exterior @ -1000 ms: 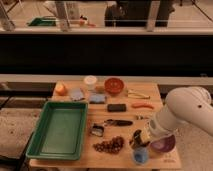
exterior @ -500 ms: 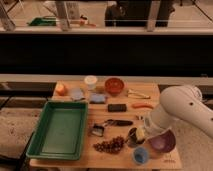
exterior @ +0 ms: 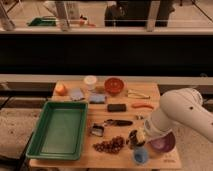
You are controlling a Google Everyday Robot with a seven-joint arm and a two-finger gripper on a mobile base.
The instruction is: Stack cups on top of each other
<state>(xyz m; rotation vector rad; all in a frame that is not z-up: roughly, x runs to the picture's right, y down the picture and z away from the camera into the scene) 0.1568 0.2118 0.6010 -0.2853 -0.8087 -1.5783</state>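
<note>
In the camera view, the pincer hangs at the end of the white arm near the front right corner of the counter, well above the boards, and it looks clenched on the dark metal cup, though the grip itself is hard to make out. The light blue cup stands just in front of it, at the counter's front edge, mouth up as far as one can tell. The purple bowl sits just to the right of both, partly under the arm, and a brown heap of something beaded lies to the left. The step in hand seems to be bringing the metal cup over the blue one. To do it well, the metal cup should stay upright and be centred over the blue rim before it goes down; a straight, slow descent matters, since the blue cup is close to the edge and a sideways nudge could push it off. The arm should also keep clear of the purple bowl, and the release should wait until the cup is seated.
</note>
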